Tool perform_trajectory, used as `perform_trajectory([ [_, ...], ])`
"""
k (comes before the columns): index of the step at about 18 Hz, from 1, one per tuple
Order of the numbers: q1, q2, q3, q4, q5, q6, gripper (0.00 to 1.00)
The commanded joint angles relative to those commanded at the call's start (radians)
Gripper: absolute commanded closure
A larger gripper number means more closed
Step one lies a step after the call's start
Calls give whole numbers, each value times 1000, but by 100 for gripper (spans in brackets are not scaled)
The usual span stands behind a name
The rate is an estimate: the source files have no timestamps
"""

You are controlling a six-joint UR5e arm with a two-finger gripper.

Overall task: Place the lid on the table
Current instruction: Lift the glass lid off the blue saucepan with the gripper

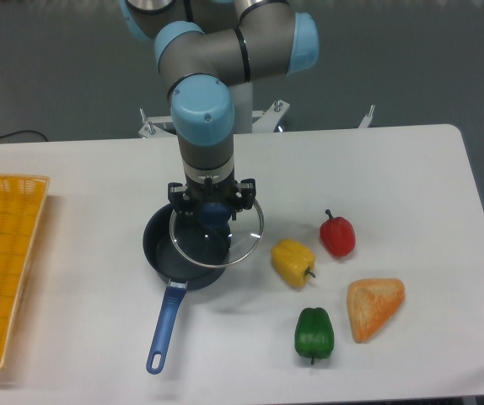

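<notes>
The lid (233, 240) is a round glass disc with a thin metal rim and a blue knob. It hangs slightly raised over the dark saucepan (162, 253), shifted a little to the right of the pan's rim. My gripper (215, 211) comes straight down from above and is shut on the lid's blue knob. The white table (394, 169) spreads out around the pan.
The saucepan's blue handle (164, 327) points toward the front edge. Right of the pan lie a yellow pepper (293, 262), a red pepper (337, 235), a green pepper (314, 334) and an orange wedge (374, 307). A yellow woven tray (2, 261) sits at far left.
</notes>
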Motion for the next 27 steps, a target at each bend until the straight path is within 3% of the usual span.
perform_trajectory([
  [14,55,-2,-12,5,0,136,52],
  [27,195,-3,-57,12,6,396,52],
])
